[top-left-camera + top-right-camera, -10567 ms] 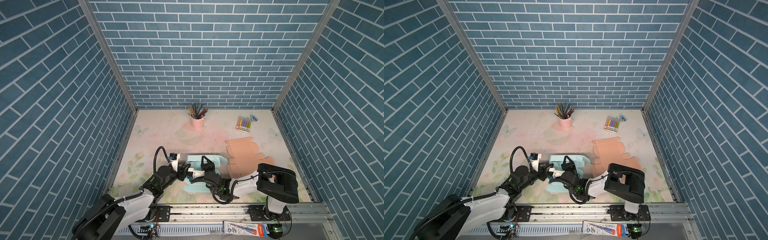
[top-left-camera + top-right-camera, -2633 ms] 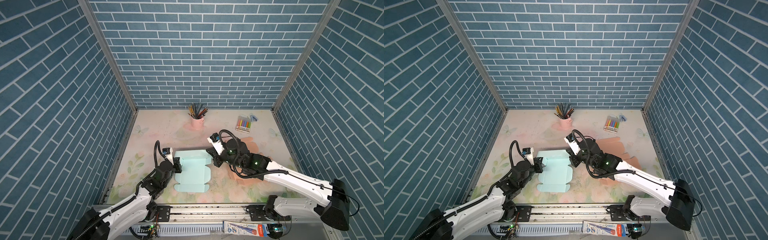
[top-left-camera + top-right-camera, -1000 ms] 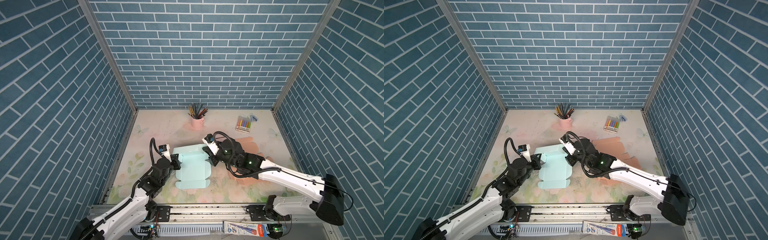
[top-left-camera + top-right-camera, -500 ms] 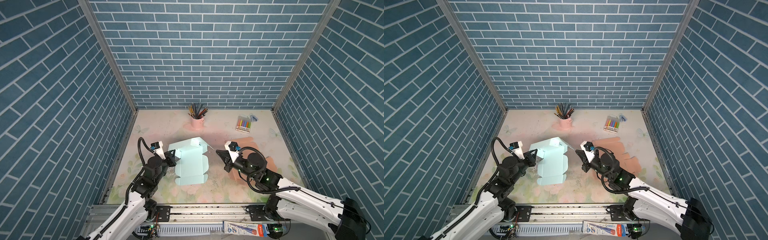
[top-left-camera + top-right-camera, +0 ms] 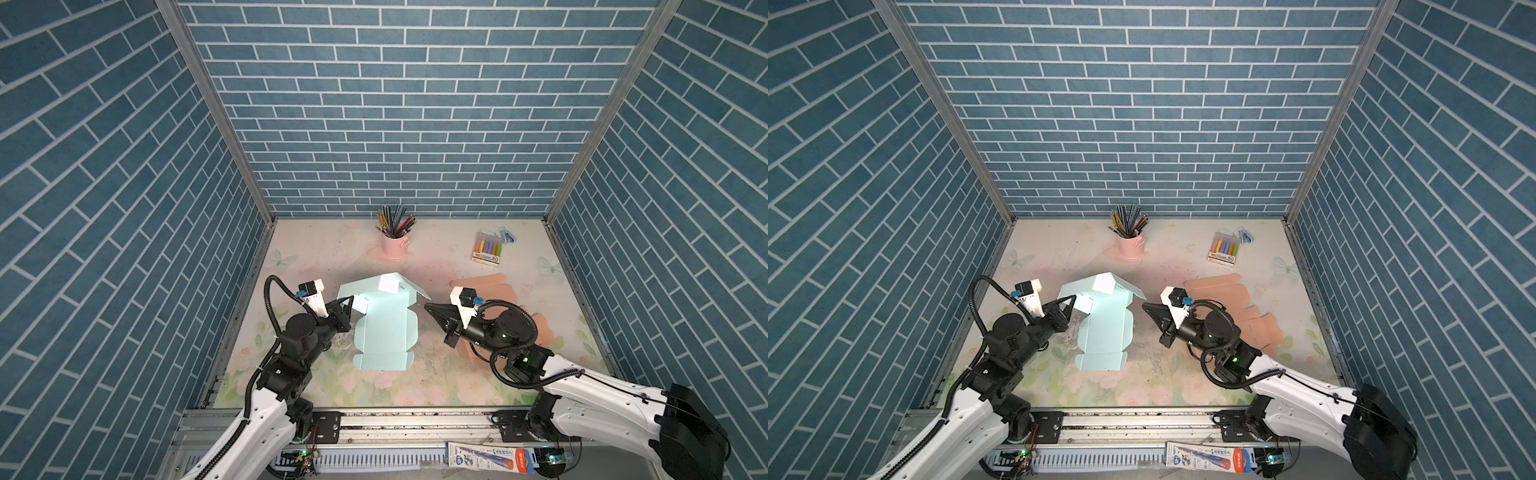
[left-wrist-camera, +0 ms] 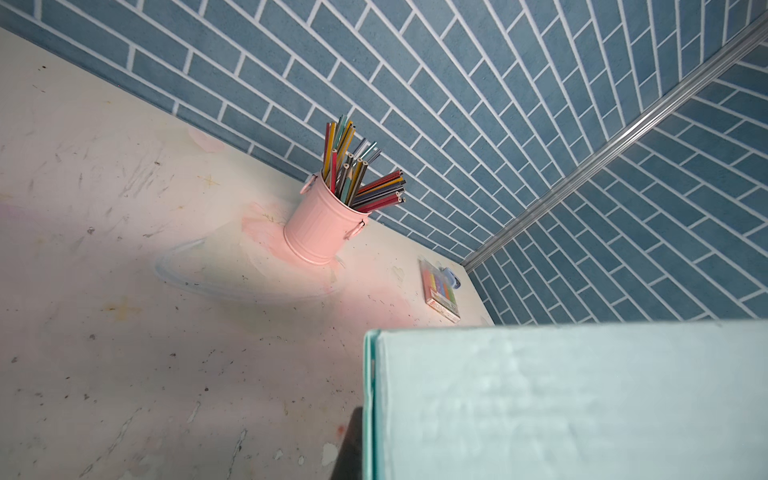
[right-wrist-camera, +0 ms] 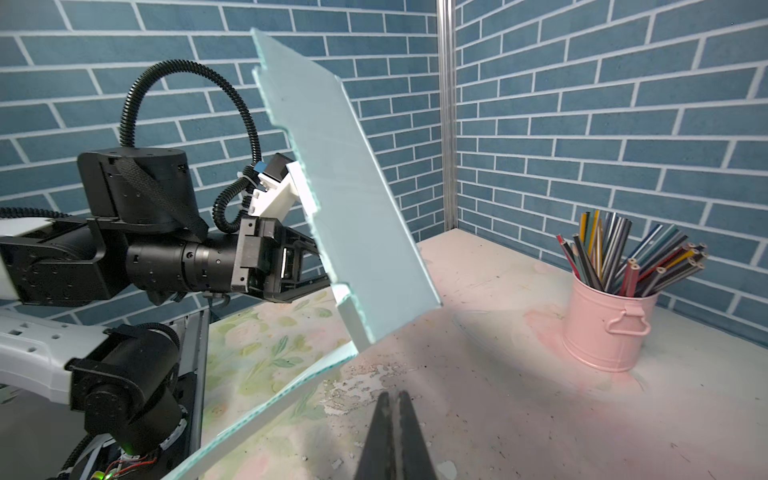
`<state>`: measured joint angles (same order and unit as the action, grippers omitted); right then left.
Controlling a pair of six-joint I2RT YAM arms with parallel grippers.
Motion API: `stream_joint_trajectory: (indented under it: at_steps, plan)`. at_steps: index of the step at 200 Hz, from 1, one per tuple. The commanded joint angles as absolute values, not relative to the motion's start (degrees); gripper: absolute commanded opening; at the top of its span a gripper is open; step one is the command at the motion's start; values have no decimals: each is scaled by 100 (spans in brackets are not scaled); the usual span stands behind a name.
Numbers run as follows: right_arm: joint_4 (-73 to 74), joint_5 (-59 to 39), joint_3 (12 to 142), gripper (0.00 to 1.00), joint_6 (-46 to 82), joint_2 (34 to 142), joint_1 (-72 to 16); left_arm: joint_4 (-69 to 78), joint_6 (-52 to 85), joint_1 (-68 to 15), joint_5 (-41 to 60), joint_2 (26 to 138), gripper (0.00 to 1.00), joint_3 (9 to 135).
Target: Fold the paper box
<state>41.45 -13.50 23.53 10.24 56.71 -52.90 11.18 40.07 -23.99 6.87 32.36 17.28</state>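
Black-fingered left gripper [image 5: 350, 299], nipped tight on the left edge of the pale teal paper box [image 5: 384, 328], about where the far panel bends up. Right gripper [image 5: 428, 306] pressed together on nothing, tip aimed at the box's right edge, near but clear of it, a strip of bare table [image 5: 432, 353] between.

Outward from the left grip: far end of the blank raised and tilted over like a small roof, two white-backed flaps turned in; near end held up off the table, side tabs unfolded.

Judged early in the fold: one crease started, no walls standing, no lid tucked. Left to do, probably: side walls up, end flaps in, front locked.

Beyond the right arm, a stack of peach blanks [image 5: 494, 291]. At the back, pink pencil bucket [image 5: 393, 246] and marker pack [image 5: 487, 249], well apart from the work.
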Motion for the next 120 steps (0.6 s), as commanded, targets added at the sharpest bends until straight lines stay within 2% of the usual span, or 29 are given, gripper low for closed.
stream_joint_trajectory:
  at_steps: [1,120]
  plan:
    - [4732,-1712,2568,0,1238,5796,-5282,1377,4061,-2358,864,3224,1,1657]
    - [5304,-2244,2948,0,1606,6683,-5279,1515,4043,-2363,997,3232,0,1455]
